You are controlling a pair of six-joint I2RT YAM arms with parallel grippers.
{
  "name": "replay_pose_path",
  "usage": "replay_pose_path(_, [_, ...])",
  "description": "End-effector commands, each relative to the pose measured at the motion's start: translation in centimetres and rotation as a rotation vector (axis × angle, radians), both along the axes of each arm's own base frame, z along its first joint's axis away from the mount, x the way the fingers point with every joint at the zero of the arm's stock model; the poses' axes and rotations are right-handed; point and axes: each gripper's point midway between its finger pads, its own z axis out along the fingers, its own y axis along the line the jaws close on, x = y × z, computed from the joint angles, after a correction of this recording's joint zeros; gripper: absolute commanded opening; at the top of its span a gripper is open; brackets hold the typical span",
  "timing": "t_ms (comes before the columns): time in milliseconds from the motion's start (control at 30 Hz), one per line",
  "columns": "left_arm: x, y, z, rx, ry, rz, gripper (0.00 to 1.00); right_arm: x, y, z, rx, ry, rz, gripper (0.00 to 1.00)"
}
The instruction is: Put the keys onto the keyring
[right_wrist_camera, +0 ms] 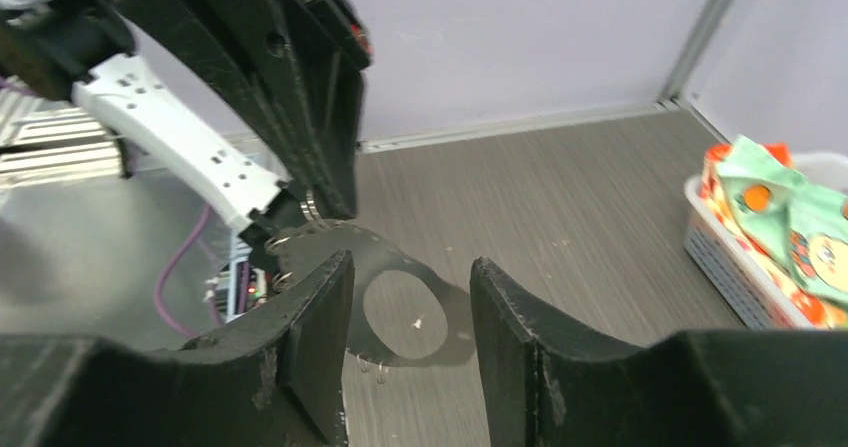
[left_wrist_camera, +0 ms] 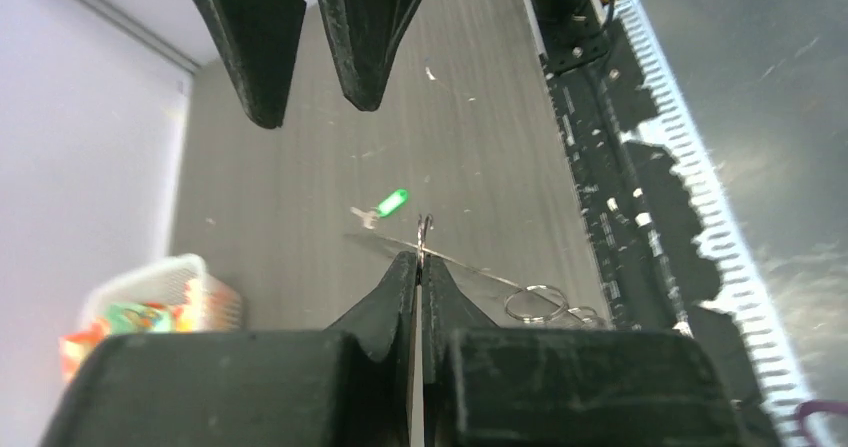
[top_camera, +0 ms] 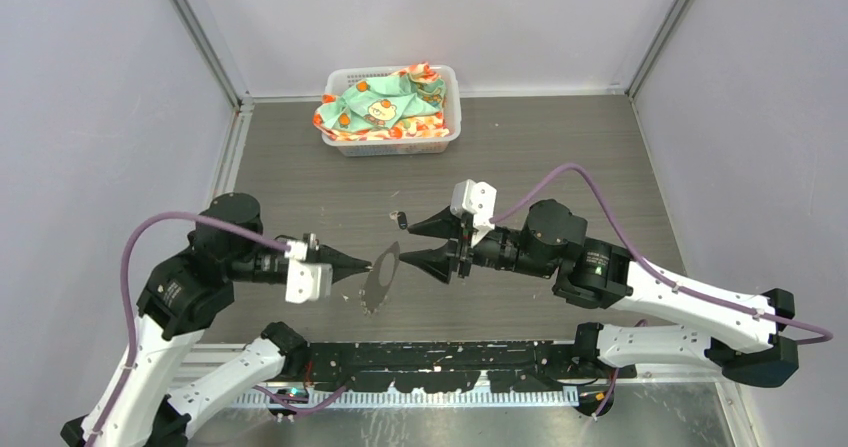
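Note:
The keyring is a thin dark-grey flat loop with a round hole, and it hangs on edge above the table's middle. Small wire rings dangle from its rim. My left gripper is shut on the keyring's edge, its tips pinched together. Just right of the loop, my right gripper stands open with nothing between its fingers. In the right wrist view the keyring shows beyond that gripper. One key with a green head lies on the table past the loop.
A white basket full of patterned cloth sits against the back wall. A black toothed strip and metal rail run along the near edge. Grey walls close in on both sides.

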Motion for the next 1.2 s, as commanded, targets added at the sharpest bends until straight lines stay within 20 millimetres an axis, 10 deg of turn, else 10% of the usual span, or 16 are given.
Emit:
replay_pose_path(0, [0.4,-0.7,1.2,-0.125,0.372,0.184,0.0,2.9,-2.0,1.0,0.038,0.039,-0.189,0.52])
replay_pose_path(333, [2.0,-2.5,3.9,-0.389,0.709,0.294,0.0,-1.6,-0.7,3.2,0.119,0.026,0.072,0.42])
replay_pose_path(600, [1.8,-2.7,5.5,-0.437,0.715,0.261,0.0,2.0,-1.9,3.7,0.152,0.177,-0.14,0.53])
replay_pose_path(833, [3.5,-2.2,4.9,-0.474,0.674,0.354,0.0,10.9,-7.7,-0.9,0.097,0.478,-0.576,0.62])
replay_pose_path(1000, [7.0,-1.0,0.3,-0.418,0.63,0.571,0.0,16.7,-13.2,-10.1,-0.043,0.652,-0.934,0.6])
replay_pose_path(1167, [6.3,-1.1,-1.5,-0.389,0.62,0.534,0.0,19.4,-14.7,-19.0,-0.256,0.64,-1.069,0.56])
